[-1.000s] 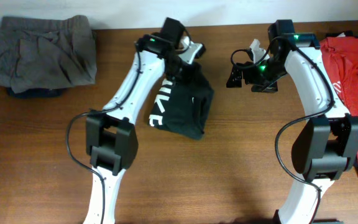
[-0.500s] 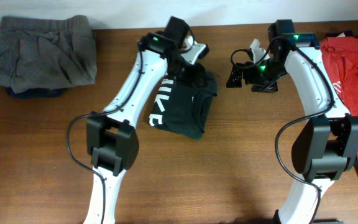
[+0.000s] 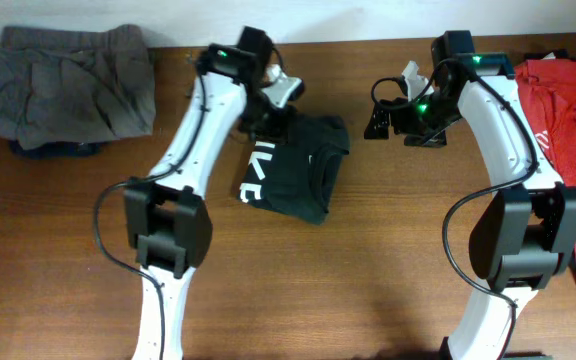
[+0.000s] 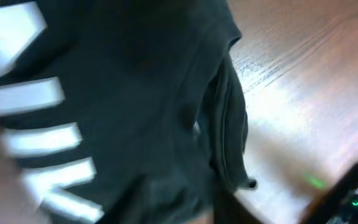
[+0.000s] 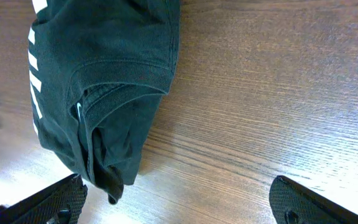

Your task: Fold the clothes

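Observation:
A black T-shirt [image 3: 298,165] with white lettering [image 3: 253,172] lies folded in a small bundle on the wooden table [image 3: 368,260]. My left gripper [image 3: 268,120] hovers over the bundle's upper left edge. Its wrist view is blurred and filled with the black T-shirt [image 4: 135,93], so its fingers are hidden. My right gripper [image 3: 386,122] stands open to the right of the bundle. In the right wrist view its fingers [image 5: 48,202] are spread wide over bare wood, with the shirt's collar end [image 5: 110,112] at the left. A grey garment [image 3: 63,85] and a red T-shirt [image 3: 568,110] lie apart.
The grey garment sits crumpled at the back left on something dark blue [image 3: 53,150]. The red T-shirt drapes along the right edge beside the right arm's base [image 3: 528,235]. The left arm's base [image 3: 168,225] stands in front of the black bundle.
My left gripper has swung left, from the bundle's upper right corner to its upper left edge. The shirt's raised top has settled flat. The right arm has not moved.

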Robot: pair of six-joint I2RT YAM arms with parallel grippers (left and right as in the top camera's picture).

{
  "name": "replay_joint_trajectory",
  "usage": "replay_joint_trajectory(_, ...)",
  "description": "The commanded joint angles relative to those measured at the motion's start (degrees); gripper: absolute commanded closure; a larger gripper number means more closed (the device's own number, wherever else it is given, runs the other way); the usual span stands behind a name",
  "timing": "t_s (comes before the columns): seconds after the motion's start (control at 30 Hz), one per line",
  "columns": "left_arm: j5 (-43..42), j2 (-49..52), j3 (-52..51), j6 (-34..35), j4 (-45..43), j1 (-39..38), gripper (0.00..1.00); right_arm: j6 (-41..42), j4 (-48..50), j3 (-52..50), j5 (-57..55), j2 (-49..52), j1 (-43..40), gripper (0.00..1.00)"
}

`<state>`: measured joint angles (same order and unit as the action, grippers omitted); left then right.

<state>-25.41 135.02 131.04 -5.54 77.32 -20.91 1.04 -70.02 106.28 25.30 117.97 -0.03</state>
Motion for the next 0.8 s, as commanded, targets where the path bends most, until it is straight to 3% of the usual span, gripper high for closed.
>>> replay_joint_trajectory(0.0,-0.09,0.09,-5.84,-0.55,-3.28,-1.55,0.88,-0.09,-0.04,-0.37,-0.09,0.52,-0.31,0.01)
replay_joint_trajectory(0.07,-0.28,0.09,-9.33,-1.03,-7.17,-2.05,0.99,-0.09,0.0,-0.37,-0.09,0.52,-0.31,0.01)
replay_joint_trajectory(0.23,-5.86,0.17,-15.93,-4.55,-12.11,-2.12,0.99,-0.09,-0.04,-0.37,-0.11,0.52,-0.31,0.01)
replay_joint_trajectory(0.4,-6.1,-0.26,-14.56,-4.85,-11.67,-2.14,1.0,-0.11,-0.02,-0.37,-0.11,0.52,-0.31,0.01)
replay_joint_trajectory(0.67,-20.52,-2.93,-7.23,-7.28,-10.84,-1.81,0.99,-0.11,-0.04,-0.37,-0.33,0.52,-0.31,0.01)
replay_joint_trajectory(0.77,-26.53,-2.1,-7.37,-12.07,-10.95,-1.81,0.99,-0.11,0.0,-0.37,-0.48,0.52,-0.31,0.01)
